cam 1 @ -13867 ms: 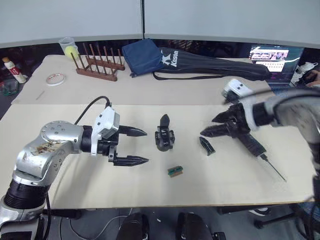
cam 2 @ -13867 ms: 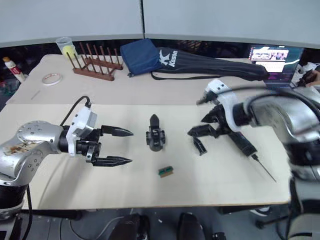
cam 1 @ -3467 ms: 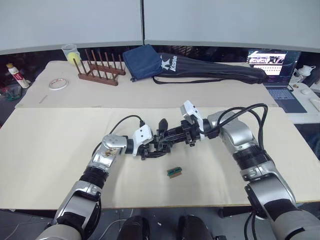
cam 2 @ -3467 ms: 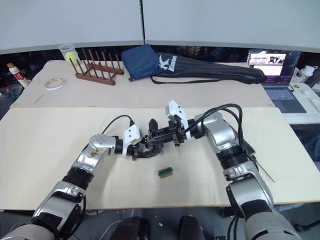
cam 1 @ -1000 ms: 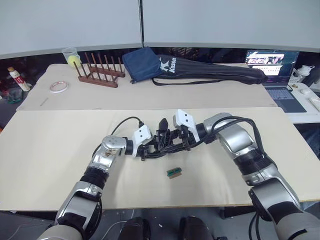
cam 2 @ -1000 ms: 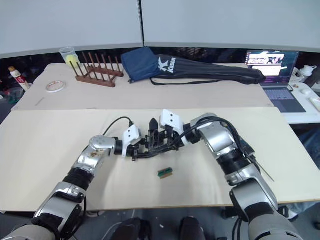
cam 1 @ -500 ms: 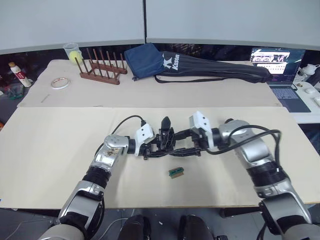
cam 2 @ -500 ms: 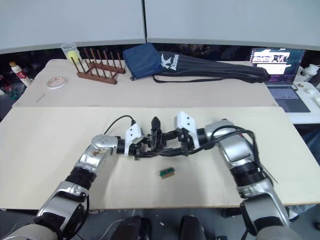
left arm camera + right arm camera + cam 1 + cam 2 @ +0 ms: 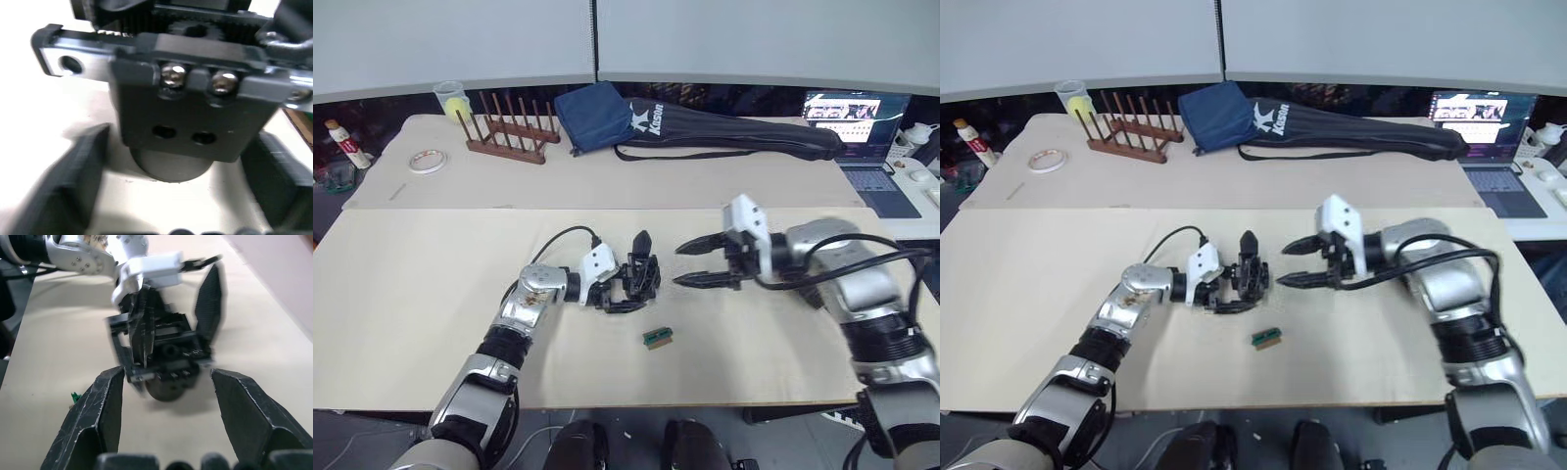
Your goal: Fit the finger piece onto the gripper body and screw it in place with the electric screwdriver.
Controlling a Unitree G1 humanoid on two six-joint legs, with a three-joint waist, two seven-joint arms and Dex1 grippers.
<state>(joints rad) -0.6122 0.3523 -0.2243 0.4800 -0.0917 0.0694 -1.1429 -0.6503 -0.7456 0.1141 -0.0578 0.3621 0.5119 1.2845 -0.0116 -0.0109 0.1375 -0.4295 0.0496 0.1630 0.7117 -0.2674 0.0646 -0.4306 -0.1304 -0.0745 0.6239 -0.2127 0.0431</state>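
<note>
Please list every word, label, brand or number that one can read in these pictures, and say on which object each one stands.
"Kason", as far as it can be read, in white letters with a star logo: on the long black bag at the far side of the table.
Laptop screen: it shows text, but too small to read.
Small bottle at the far left: its label is too small to read.
No other text is readable.

I see the gripper body close up on the pale bench, two silver screws above two empty holes, my left gripper jaws spread either side.
</note>
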